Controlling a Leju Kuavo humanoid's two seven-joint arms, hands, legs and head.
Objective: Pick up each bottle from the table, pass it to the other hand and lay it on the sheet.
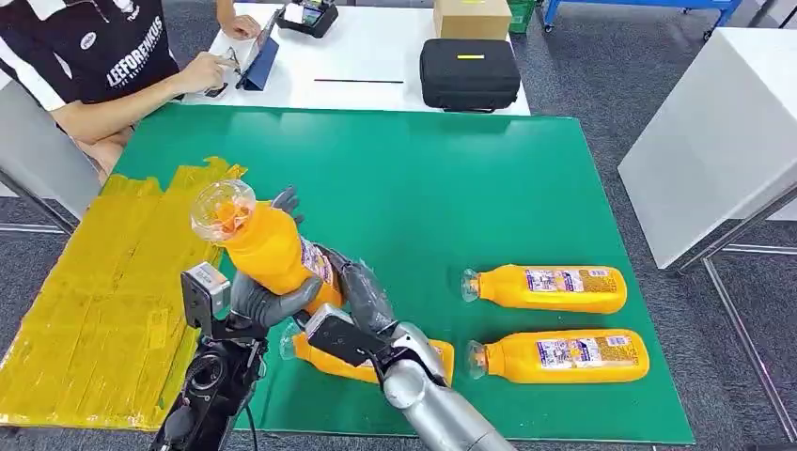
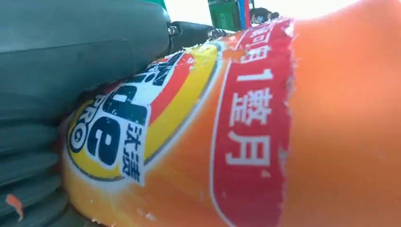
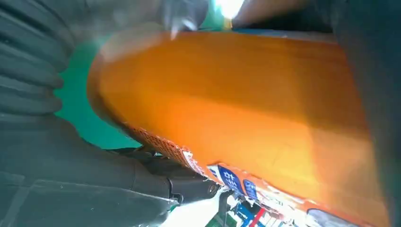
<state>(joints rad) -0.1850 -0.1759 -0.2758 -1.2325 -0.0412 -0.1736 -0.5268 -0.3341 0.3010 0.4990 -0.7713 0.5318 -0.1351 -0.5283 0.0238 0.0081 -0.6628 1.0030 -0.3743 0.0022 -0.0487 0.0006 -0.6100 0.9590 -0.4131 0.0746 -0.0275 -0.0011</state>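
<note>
Your left hand (image 1: 268, 299) grips the lower body of the raised bottle (image 1: 268, 246) at centre-left of the frame, and your right hand (image 1: 368, 299) clasps it from the other side, so both hold it mid-handover. Release the right too soon and the tilted bottle may slip onto the bottle on the bench (image 1: 432, 357) directly below. The yellow sheet (image 1: 103, 291) waits at left; two more bottles (image 1: 550, 287) lie at lower right.

Grey carpet floor (image 1: 601, 66) surrounds a green tabletop (image 1: 423, 178). Beyond it a white table (image 1: 376, 56) carries a black case (image 1: 469, 73), a cardboard box (image 1: 471, 17) and a tablet (image 1: 260, 58). A white table (image 1: 714, 141) stands right; a person (image 1: 85, 66) sits left.
</note>
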